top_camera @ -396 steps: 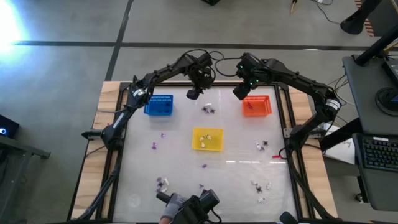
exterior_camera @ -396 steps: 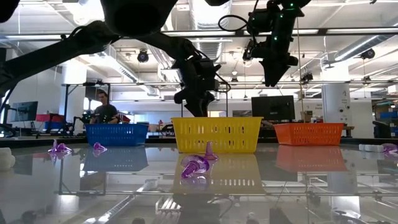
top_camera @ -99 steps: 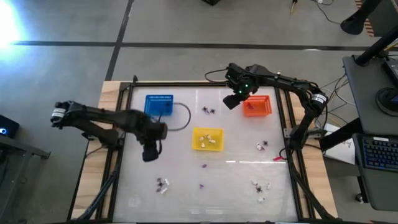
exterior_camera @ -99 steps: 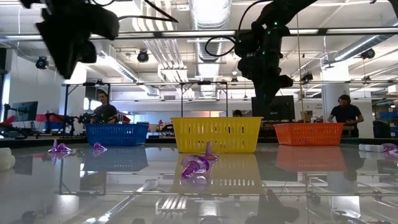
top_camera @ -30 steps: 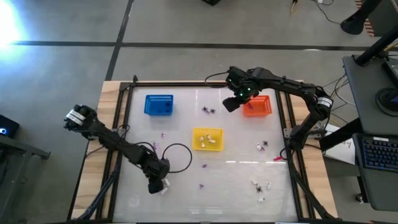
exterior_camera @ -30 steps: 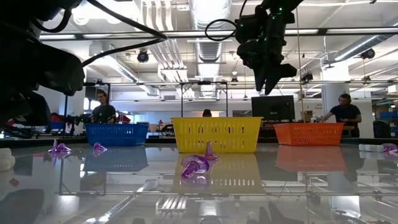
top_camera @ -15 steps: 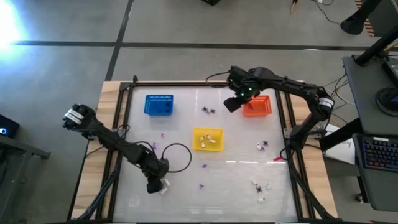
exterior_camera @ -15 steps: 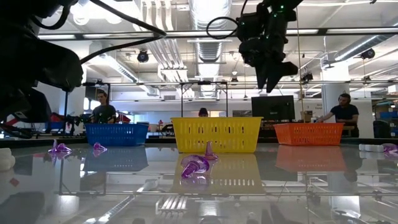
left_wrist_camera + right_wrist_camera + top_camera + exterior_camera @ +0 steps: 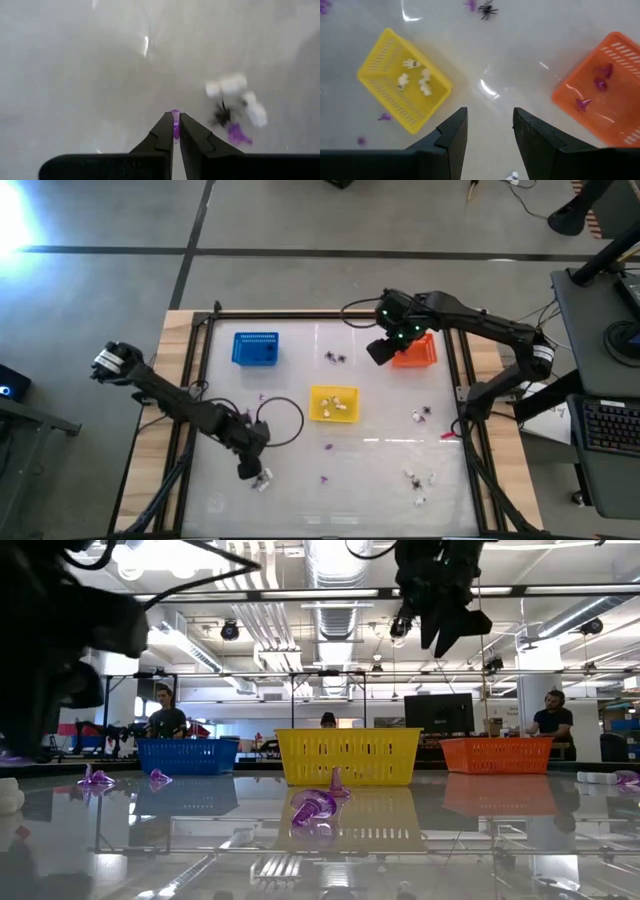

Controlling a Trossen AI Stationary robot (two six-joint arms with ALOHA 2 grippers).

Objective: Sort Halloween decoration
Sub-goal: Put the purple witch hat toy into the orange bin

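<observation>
Up a little from the glass since a second ago, the left gripper [image 9: 175, 131] is pinched tight on a purple trinket [image 9: 175, 125] — white bits [image 9: 232, 90], a black spider [image 9: 258, 474] and another purple piece [image 9: 238, 134] lie just beside it. Over by the orange basket [image 9: 418, 351], the right gripper [image 9: 489, 134] hangs partly open, holding nothing — it slid slightly toward the basket.

— How are the three baskets [image 9: 334, 404] placed on the table [image 9: 380, 460]?

— One is set at the middle; the other two are set farther back, to its left and right.

— Where are the trinkets [image 9: 419, 482] found?

— Some are held in the middle and right baskets; others are scattered between the back baskets, left of the middle one, and along the front.

— And the arms?

— The left gripper [image 9: 247, 470] is kept at the front left, beside a small cluster; the right gripper [image 9: 378, 352] is held beside the right basket.
</observation>
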